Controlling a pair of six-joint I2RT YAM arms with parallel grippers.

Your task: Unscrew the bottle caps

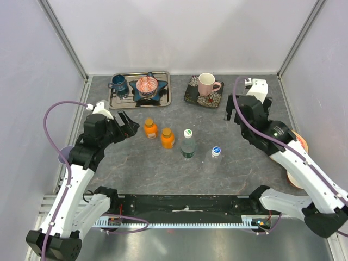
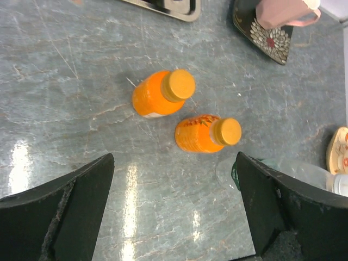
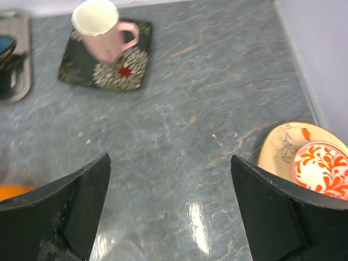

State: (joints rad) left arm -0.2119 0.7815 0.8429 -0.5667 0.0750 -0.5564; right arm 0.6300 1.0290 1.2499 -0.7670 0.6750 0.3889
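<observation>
Four bottles stand in a row mid-table, all capped. Two short orange bottles (image 1: 150,129) (image 1: 167,138) carry orange caps (image 2: 180,85) (image 2: 228,131). The green-tinted bottle (image 1: 187,147) has a white-and-green cap (image 1: 188,132). The clear bottle (image 1: 215,160) has a blue-and-white cap (image 1: 216,150). My left gripper (image 1: 128,124) is open and empty, just left of the orange bottles; in the left wrist view it (image 2: 174,174) hangs above bare table short of them. My right gripper (image 1: 232,110) is open and empty at the back right, away from the bottles; it also shows in the right wrist view (image 3: 169,174).
A metal tray (image 1: 163,100) at the back holds a blue mug (image 1: 118,85) and a star-shaped dish (image 1: 147,87). A pink mug (image 1: 206,84) stands on a dark square plate (image 1: 196,98). Patterned plates (image 3: 312,163) lie at the right edge. Walls enclose the table.
</observation>
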